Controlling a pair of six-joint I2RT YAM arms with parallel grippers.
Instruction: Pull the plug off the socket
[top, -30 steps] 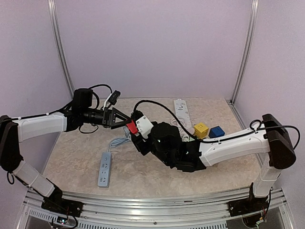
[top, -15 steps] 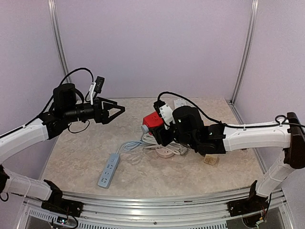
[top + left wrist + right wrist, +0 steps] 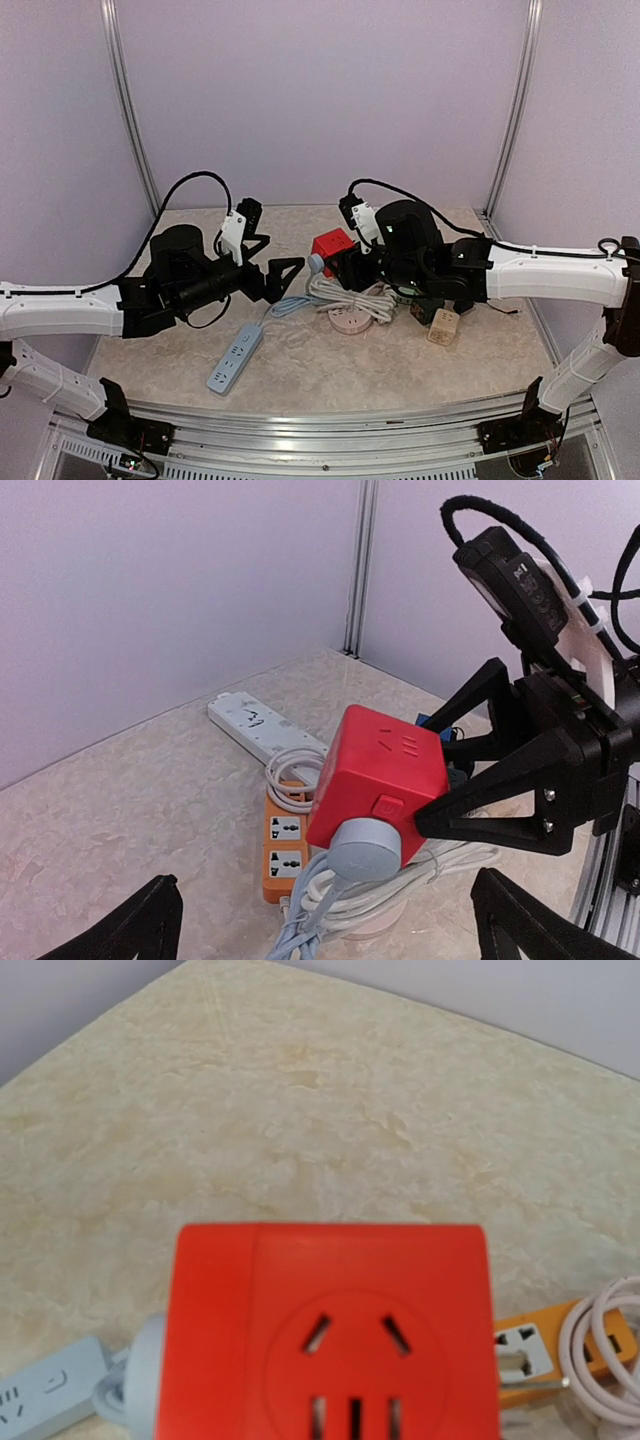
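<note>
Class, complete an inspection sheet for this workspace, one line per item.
Surface: beige marbled tabletop.
Job's things: grey plug seated in red socket cube.
Clutter: white power strip, orange power strip, grey power strip, beige cube.
Grippers: left gripper open, empty; right gripper shut on red socket cube.
Cables: white coiled cable; plug's lead reaches grey power strip.
Surroundings: lilac walls, metal posts.

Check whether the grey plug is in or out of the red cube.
In: the grey plug sits flush against the red cube, no gap.
</note>
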